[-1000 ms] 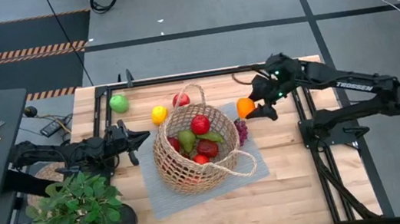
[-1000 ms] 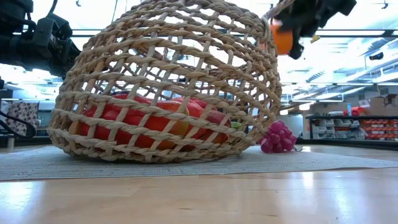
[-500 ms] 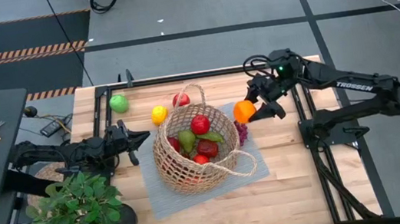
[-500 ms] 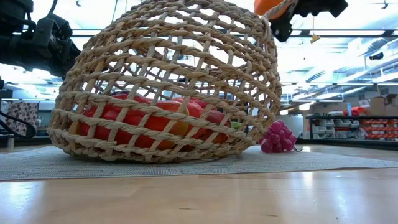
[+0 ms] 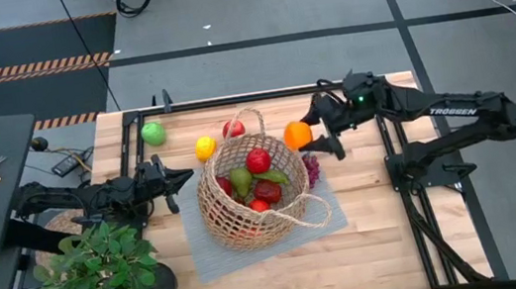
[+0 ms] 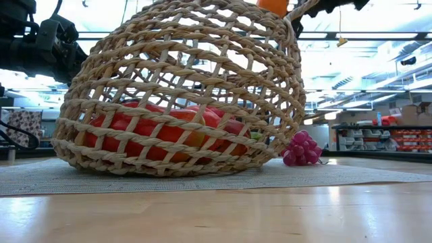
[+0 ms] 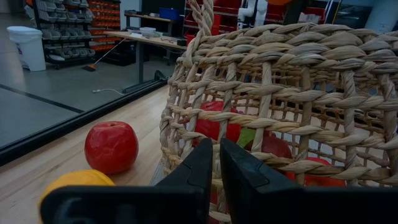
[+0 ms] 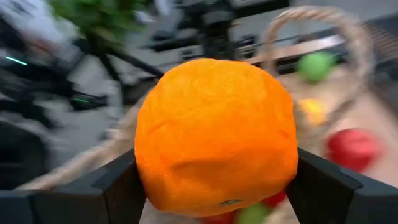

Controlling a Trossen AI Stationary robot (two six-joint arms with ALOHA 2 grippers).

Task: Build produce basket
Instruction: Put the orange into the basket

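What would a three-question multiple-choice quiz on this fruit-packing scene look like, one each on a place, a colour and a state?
1. Where is the bunch of purple grapes?
A. on the mat beside the basket
B. inside the basket
C. in the left gripper

2. What colour is the fruit in the right gripper?
A. green
B. orange
C. purple

3. How is the left gripper?
A. shut, holding nothing
B. holding a lemon
C. holding an apple

Answers:
1 A: the grapes lie on the mat outside the basket.
2 B: the right gripper holds an orange.
3 A: the left gripper has its fingers together, empty.
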